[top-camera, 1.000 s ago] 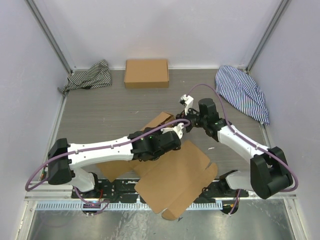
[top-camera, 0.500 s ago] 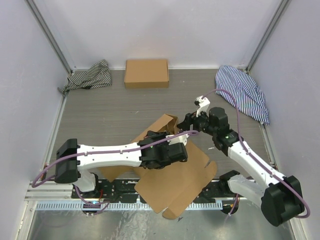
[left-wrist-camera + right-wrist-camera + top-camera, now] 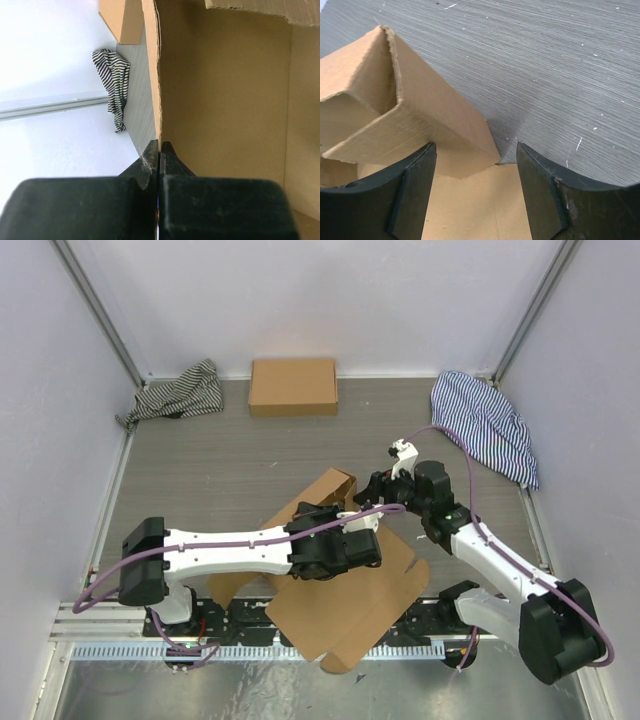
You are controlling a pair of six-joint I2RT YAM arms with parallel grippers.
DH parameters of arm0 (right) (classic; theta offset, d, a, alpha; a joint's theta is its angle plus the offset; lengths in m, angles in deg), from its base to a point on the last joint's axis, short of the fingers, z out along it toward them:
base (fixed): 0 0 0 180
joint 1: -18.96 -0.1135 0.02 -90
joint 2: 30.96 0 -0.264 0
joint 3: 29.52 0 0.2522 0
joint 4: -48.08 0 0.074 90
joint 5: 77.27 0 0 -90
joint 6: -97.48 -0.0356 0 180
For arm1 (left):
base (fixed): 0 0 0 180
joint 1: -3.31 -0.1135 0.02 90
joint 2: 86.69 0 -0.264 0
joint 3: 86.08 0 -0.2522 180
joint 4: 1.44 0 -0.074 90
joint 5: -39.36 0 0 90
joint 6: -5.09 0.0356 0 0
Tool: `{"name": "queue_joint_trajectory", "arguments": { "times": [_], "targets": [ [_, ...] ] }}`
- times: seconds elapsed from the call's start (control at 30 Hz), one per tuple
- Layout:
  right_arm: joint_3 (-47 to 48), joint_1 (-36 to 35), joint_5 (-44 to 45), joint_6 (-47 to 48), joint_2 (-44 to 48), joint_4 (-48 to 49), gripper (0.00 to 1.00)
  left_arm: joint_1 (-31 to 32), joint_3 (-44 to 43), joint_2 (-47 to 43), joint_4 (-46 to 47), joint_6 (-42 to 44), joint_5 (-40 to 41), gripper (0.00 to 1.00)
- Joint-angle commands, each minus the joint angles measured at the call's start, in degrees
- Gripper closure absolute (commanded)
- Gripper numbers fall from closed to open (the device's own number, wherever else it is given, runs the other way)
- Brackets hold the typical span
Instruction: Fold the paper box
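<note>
The paper box [image 3: 350, 605] is a brown cardboard sheet lying near the table's front edge, with one wall folded up at its far side [image 3: 325, 490]. My left gripper [image 3: 370, 542] is shut on the thin edge of a raised panel; in the left wrist view the cardboard edge [image 3: 159, 100] runs straight into the pinched left gripper [image 3: 159, 146]. My right gripper [image 3: 373, 490] hovers open over the raised corner. In the right wrist view the right gripper [image 3: 475, 165] straddles the folded wall [image 3: 435, 130] without touching it, above the flat sheet [image 3: 480, 210].
A ready-formed brown box [image 3: 292, 386] sits at the back wall. A dark striped cloth [image 3: 178, 392] lies back left, a blue striped cloth [image 3: 485, 420] back right. Metal frame posts flank the sides and a rail [image 3: 300, 650] runs along the near edge.
My left gripper has pushed right and nearer with the panel, shifting the sheet. My right gripper has shifted a little sideways over the raised corner and narrowed slightly.
</note>
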Motion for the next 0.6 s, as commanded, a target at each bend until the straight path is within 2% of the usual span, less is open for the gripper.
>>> {"name": "queue_joint_trajectory", "arguments": {
  "times": [0.0, 0.27, 0.57],
  "targets": [
    [-0.94, 0.04, -4.03, 0.56, 4.29, 4.21, 0.29, 0.59, -1.90, 0.82, -1.15, -1.39, -0.45, 1.00],
    [-1.60, -1.09, -7.66, 0.05, 2.46, 6.28, 0.29, 0.61, -2.07, 1.35, -0.78, -1.19, -1.76, 1.00],
    [-2.55, -3.44, -6.02, 0.51, 0.34, 9.76, 0.30, 1.13, -2.46, 3.00, -1.50, -1.62, -2.09, 1.00]
  ]
}}
